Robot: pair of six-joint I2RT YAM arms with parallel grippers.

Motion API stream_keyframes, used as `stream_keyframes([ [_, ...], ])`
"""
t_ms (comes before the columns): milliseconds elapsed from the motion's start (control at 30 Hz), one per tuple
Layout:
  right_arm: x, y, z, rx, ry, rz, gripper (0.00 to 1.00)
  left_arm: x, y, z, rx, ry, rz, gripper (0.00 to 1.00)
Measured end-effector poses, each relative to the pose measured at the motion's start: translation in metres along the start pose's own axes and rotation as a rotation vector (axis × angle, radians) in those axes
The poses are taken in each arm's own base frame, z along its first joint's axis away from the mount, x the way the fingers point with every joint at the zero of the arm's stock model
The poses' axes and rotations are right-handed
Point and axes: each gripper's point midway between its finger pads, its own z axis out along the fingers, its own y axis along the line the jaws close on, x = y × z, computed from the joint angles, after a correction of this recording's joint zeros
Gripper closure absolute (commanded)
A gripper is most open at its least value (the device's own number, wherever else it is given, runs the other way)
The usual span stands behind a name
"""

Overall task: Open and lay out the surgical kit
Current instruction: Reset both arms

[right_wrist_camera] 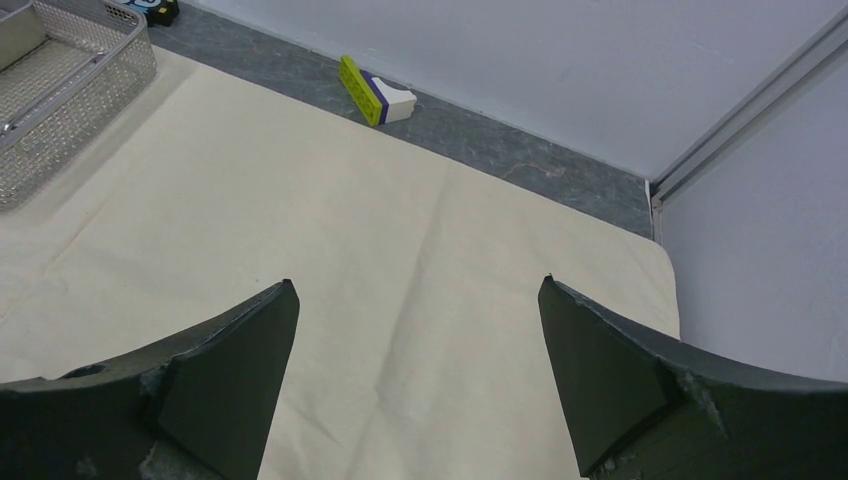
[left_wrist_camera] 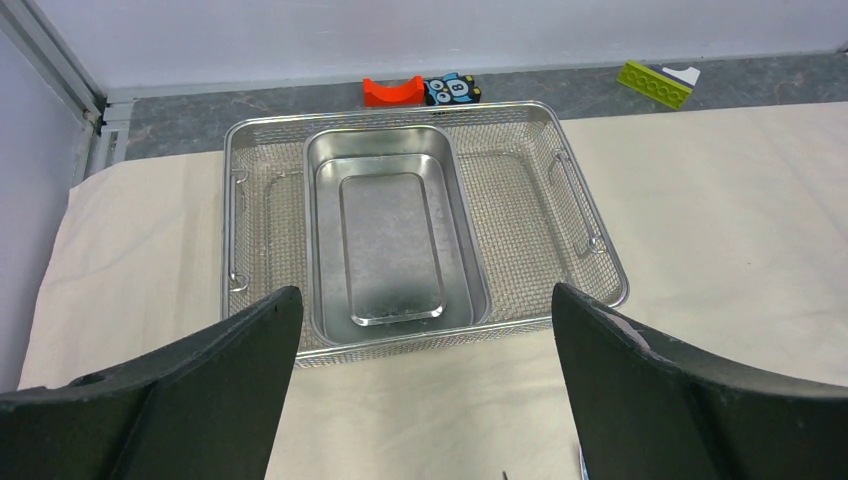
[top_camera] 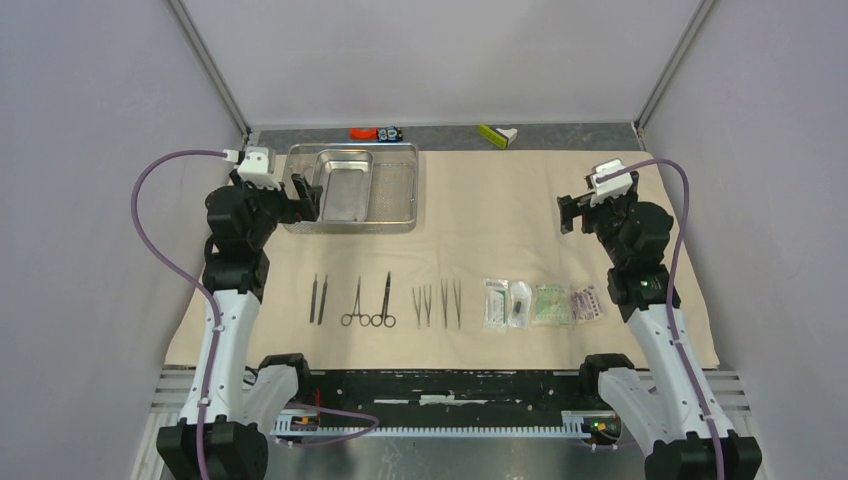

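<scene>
Looking down from above, I see a wide beige cloth [top_camera: 500, 215] spread flat over the bench [top_camera: 560, 134], with the kit laid out on it. At the far left sits a steel mesh basket [left_wrist_camera: 520, 215] holding a smaller solid tray [left_wrist_camera: 390, 250]. Along the near edge runs a row: two thin dark instruments [top_camera: 318, 298], two ring-handled tools [top_camera: 356, 300] that may be scissors or clamps, I cannot tell which, several tweezers [top_camera: 444, 303], then four small sealed packets [top_camera: 551, 303] side by side, touching or nearly so.

The left gripper [left_wrist_camera: 422, 292] hovers just in front of the basket, jaws spread as wide as they go, holding nothing. The right gripper [right_wrist_camera: 418, 285] hangs over bare cloth at the far right, equally wide and empty.

I judge the steel tools to be light, stiff and slippery. They lie so flat that the fingers would scrape the cloth, so the ring handles or the thicker middle of each shank offer the best hold. The packets look light and floppy, with slick film, so I would pinch one by an outer edge. The basket seems rigid and the heaviest piece, and its side handle or rim is the place to grip. The cloth is soft and will likely bunch if dragged.
</scene>
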Motion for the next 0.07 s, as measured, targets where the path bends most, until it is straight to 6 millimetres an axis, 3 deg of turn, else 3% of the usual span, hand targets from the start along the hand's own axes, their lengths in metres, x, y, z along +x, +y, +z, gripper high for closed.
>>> stream_keyframes([
  [67,-0.0003,-0.0001,-0.0002,0.000,-0.001,0.000,0.02,0.0000,0.0000,0.0000,0.000,0.000,0.000,0.00],
])
